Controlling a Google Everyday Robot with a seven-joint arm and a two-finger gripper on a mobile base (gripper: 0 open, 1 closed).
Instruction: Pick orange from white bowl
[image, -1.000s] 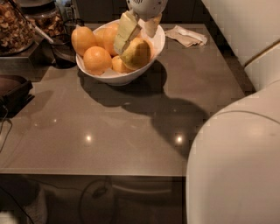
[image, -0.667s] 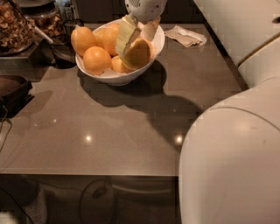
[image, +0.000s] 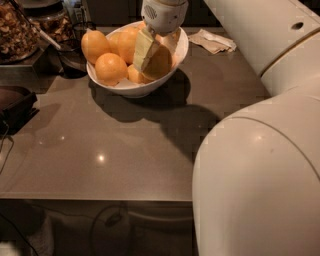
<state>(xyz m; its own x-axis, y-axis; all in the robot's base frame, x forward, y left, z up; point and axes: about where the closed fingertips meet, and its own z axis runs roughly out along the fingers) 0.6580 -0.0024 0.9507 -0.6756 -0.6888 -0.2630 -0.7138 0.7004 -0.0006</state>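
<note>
The white bowl (image: 131, 89) stands at the back of the grey table and holds several citrus fruits. My gripper (image: 156, 61) reaches down into its right half. Its two pale fingers (image: 144, 49) sit on either side of the orange (image: 161, 66), a dull yellow-orange fruit, and are still open. The orange still rests low in the bowl. Smaller bright orange fruits (image: 111, 69) lie to the left of it, with another one (image: 95, 45) at the bowl's far left. My wrist hides the back of the bowl.
A dark glass cup (image: 75, 56) and a tray of brown food (image: 15, 35) stand left of the bowl. A crumpled napkin (image: 214, 41) lies to its right. A dark object (image: 15, 104) is at the left edge. My white arm (image: 260, 170) fills the right side.
The gripper sits a little lower in the view than before. My arm's white bulk has spread further over the right side. The fingers stay around the same fruit.
</note>
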